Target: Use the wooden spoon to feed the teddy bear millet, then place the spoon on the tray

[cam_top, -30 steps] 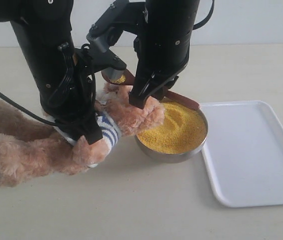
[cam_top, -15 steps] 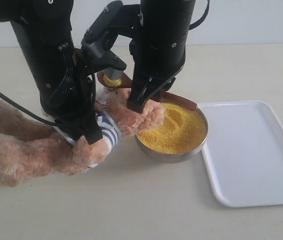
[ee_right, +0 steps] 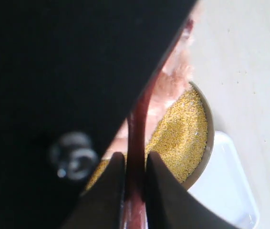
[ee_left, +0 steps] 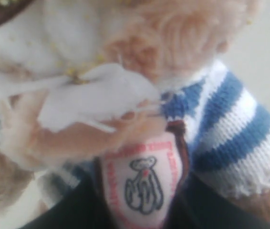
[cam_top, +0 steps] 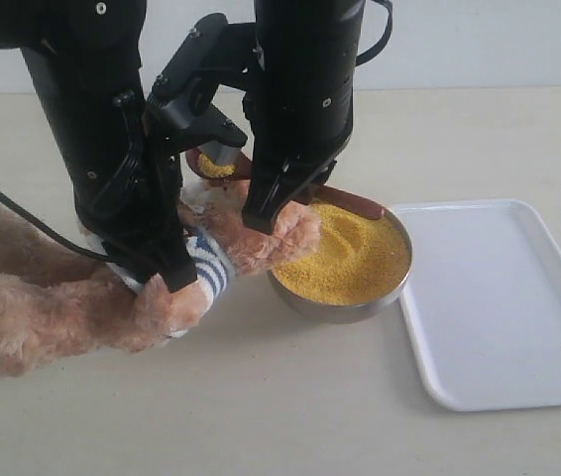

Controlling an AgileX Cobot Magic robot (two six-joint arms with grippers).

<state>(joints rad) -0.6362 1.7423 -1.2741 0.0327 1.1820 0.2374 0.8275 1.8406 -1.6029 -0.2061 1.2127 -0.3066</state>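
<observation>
The teddy bear (cam_top: 53, 297) lies on its back at the left, head against the metal bowl (cam_top: 335, 305) of millet (cam_top: 350, 260). My left gripper (cam_top: 167, 266) is shut on the bear's chest; the badge (ee_left: 144, 186) sits between its dark fingers (ee_left: 68, 212). My right gripper (cam_top: 276, 193) is shut on the handle of the wooden spoon (cam_top: 355, 203). The spoon's bowl (cam_top: 216, 167) holds yellow grains and hovers just above the bear's face. In the right wrist view the handle (ee_right: 137, 133) is clamped between both fingers (ee_right: 166, 191), over the millet (ee_right: 182, 129). The white tray (cam_top: 499, 297) lies right of the bowl.
The two black arms stand close together over the bear's head, the right arm crossing left of the bowl. The bowl's rim nearly touches the tray's left edge. Bare beige tabletop (cam_top: 261, 416) stretches in front.
My right arm has shifted left, carrying the loaded spoon further over the bear's face. The bear's body has slid slightly left under the left gripper.
</observation>
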